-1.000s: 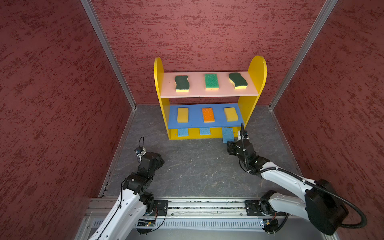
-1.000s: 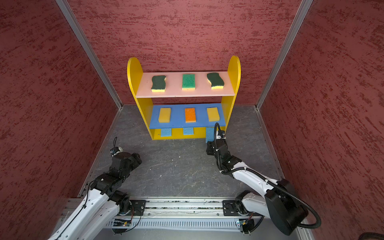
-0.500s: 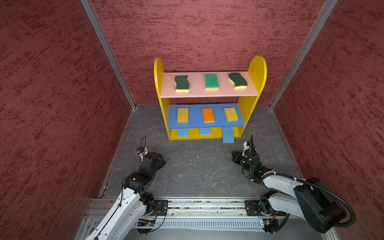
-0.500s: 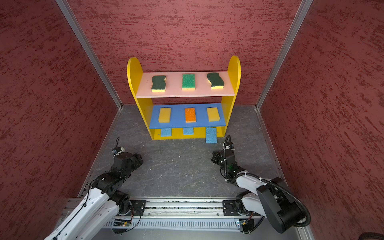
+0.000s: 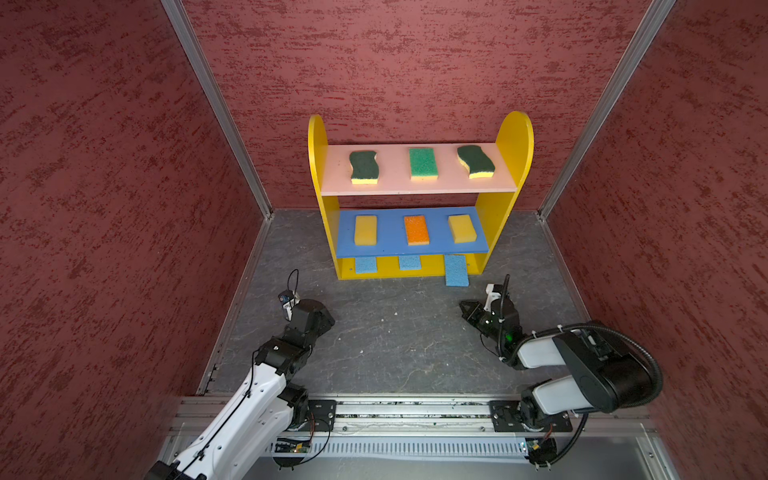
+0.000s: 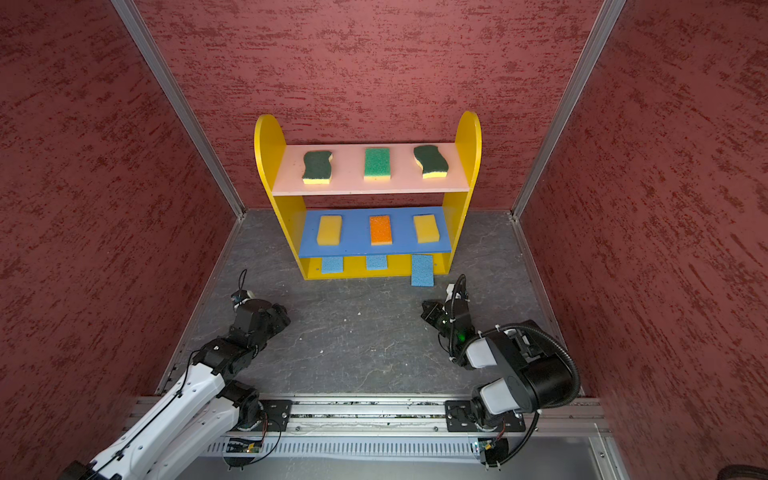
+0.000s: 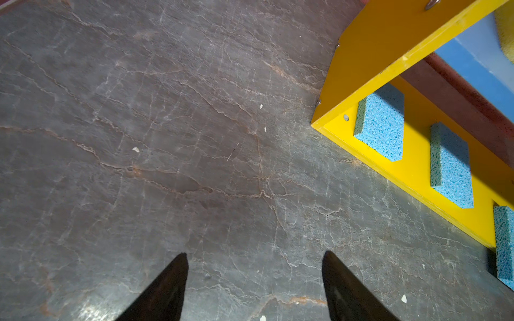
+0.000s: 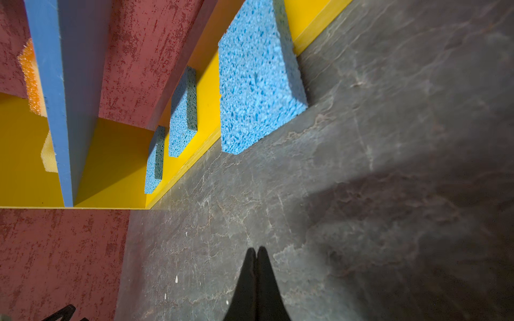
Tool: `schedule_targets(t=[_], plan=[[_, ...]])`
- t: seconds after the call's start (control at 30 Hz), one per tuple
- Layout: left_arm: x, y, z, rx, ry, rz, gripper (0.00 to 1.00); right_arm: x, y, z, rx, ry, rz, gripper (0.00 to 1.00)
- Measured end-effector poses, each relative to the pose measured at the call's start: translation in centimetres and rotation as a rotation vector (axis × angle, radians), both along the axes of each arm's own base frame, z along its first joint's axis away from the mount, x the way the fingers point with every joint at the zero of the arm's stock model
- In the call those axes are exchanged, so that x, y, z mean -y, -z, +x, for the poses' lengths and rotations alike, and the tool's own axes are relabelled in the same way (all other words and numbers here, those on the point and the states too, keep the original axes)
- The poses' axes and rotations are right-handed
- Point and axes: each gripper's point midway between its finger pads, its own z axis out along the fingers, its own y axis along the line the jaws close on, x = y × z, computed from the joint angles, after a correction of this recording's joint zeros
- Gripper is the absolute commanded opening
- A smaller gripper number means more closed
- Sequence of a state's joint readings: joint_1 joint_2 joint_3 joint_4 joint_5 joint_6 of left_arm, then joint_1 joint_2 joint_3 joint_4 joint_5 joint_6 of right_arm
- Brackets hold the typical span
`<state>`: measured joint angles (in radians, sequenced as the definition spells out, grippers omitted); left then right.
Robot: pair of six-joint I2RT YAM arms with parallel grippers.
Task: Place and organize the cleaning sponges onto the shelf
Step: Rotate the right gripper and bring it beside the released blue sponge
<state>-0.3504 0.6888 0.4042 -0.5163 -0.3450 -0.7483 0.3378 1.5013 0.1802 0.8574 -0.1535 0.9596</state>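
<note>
Blue sponge (image 5: 456,270), lower right of shelf (image 5: 515,137): overhung bottom board (image 5: 388,268) toward table (image 5: 395,332); risked sliding off if nudged. Right jaws shut, empty; left jaws wide, empty.

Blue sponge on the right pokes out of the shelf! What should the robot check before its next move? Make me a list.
1. Right blue sponge fully on the bottom board: not ok, it sticks out past the front edge, over the floor.
2. Left blue sponge and middle blue sponge on that board: ok.
3. Right gripper free: ok, shut on nothing.
4. Left gripper free: ok, open and empty.
5. Way from the right gripper to the right blue sponge: ok, only bare floor between them.
</note>
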Motion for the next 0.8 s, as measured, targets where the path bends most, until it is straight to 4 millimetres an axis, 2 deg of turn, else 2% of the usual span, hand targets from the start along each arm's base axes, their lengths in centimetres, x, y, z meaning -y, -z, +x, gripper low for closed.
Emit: schedule_targets(t=[0.17,0.4,0.8], plan=[[0.1,0.0,0.2,0.003,0.001,-0.003,0.76,0.8,0.4,0.7,0.004,0.034,0.014,0.00],[0.1,0.1,0.3,-0.002,-0.003,0.002,0.76,1.4,2.2,1.2,-0.017,0.069,0.051,0.00],[0.2,0.6,0.2,-0.020,-0.007,0.019,0.76,1.4,0.7,2.5,0.104,0.088,0.185,0.00]])
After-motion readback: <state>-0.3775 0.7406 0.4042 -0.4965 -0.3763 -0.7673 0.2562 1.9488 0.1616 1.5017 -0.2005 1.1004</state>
